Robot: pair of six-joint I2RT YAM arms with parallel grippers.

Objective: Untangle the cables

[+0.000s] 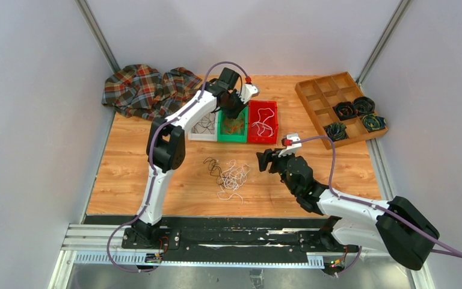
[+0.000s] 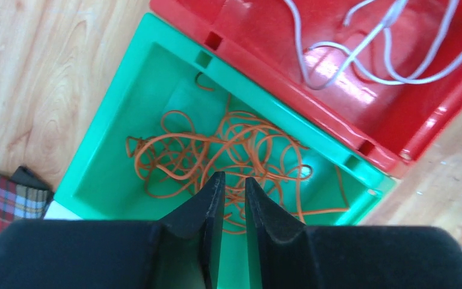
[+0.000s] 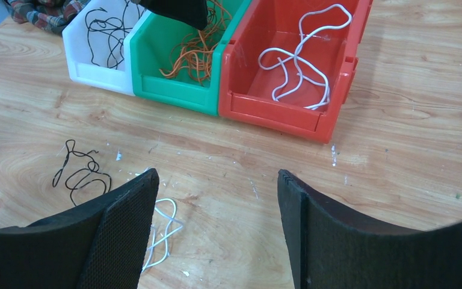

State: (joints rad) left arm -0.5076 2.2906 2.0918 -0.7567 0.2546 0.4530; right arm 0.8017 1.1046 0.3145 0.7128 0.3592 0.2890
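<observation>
loose tangle of thin black and white cables (image 1: 230,176)

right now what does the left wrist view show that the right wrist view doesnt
Only the left wrist view: the left gripper close up, its fingers nearly together with a narrow gap, over the green bin.
Only the right wrist view: the right gripper wide open above the table, black cables in the white bin, and a loose black cable and loose white cable on the table.
Both: the green bin's orange cables, the red bin with its white cable, and a corner of plaid cloth.
</observation>
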